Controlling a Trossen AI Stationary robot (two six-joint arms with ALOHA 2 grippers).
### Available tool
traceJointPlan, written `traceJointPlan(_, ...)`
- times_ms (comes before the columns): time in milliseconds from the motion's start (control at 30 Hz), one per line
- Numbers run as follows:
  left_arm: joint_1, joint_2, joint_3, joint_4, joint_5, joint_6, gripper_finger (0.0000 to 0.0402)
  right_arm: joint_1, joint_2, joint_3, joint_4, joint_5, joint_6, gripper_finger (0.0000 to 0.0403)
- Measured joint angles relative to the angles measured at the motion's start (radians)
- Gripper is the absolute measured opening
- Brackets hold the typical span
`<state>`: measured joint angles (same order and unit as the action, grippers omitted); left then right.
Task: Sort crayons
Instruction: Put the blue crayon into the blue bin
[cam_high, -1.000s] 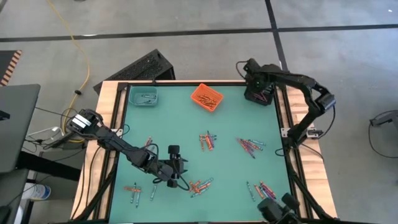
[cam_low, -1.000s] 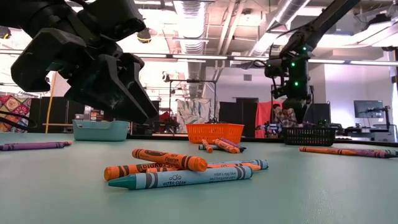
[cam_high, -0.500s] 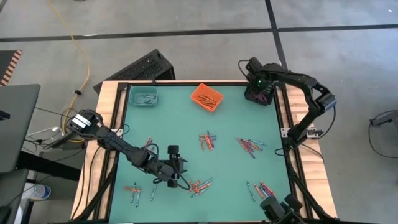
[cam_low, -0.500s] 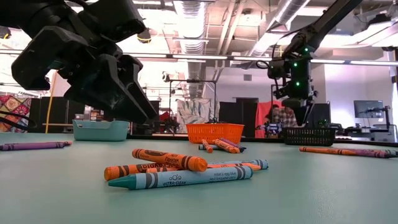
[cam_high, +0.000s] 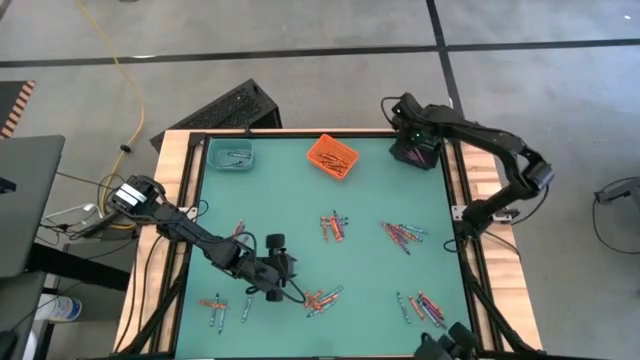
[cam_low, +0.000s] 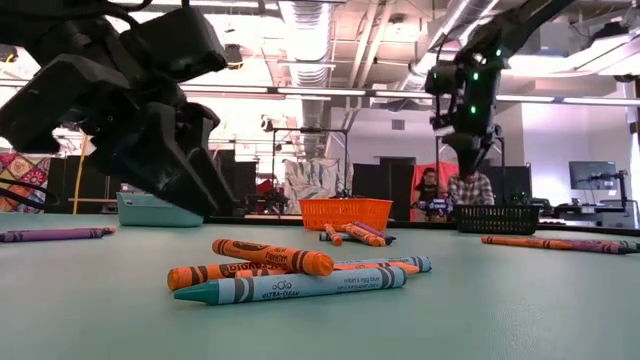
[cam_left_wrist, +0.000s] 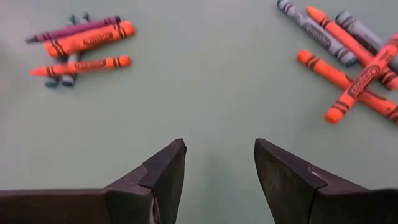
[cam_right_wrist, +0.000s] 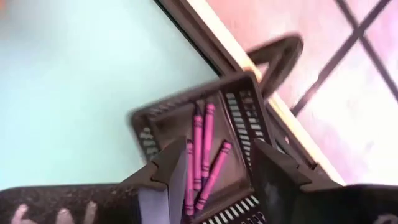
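In the low view, the teal crayon (cam_low: 290, 287) lying nearest the camera carried dark print on its wrapper that read roughly "ULTRA-CLEAN", with a small logo above it and a further line of fine print toward its blunt end that was too small to read. The orange crayon (cam_low: 272, 256) resting across the pile bore a dark oval brand mark, its lettering not legible. In the left wrist view, the orange crayons (cam_left_wrist: 89, 39) showed similar dark wrapper lettering, also unreadable. No numbers or signs could be read elsewhere in the room.
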<state>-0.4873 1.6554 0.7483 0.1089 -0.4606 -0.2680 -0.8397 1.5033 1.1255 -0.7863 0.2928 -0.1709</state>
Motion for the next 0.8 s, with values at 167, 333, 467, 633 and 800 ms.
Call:
traceJointPlan(167, -0.006, -0.004, 0.0, -0.075, 0.09, -0.081, 0.0183, 0.108, -0.078, 0.0, -0.008, -0.032, 0.028, 0.0169)
traceJointPlan(333, -0.05, -0.019, 0.014, -0.218, 0.178, -0.197, 0.0183, 0.263, -0.133, 0.0, -0.02, -0.07, 0.048, 0.0169)
traceJointPlan(467, -0.103, -0.054, 0.062, -0.387, 0.191, -0.293, 0.0183, 0.397, -0.153, 0.0, -0.013, -0.071, 0.051, 0.0169)
traceJointPlan(633, -0.182, -0.114, 0.136, -0.559, 0.191, -0.414, 0.0183, 0.547, -0.147, 0.0, 0.009, -0.065, 0.08, 0.0169)
traceJointPlan(800, -0.274, -0.137, 0.212, -0.656, 0.19, -0.567, 0.0183, 0.684, -0.127, 0.0, 0.02, -0.061, 0.106, 0.0169)
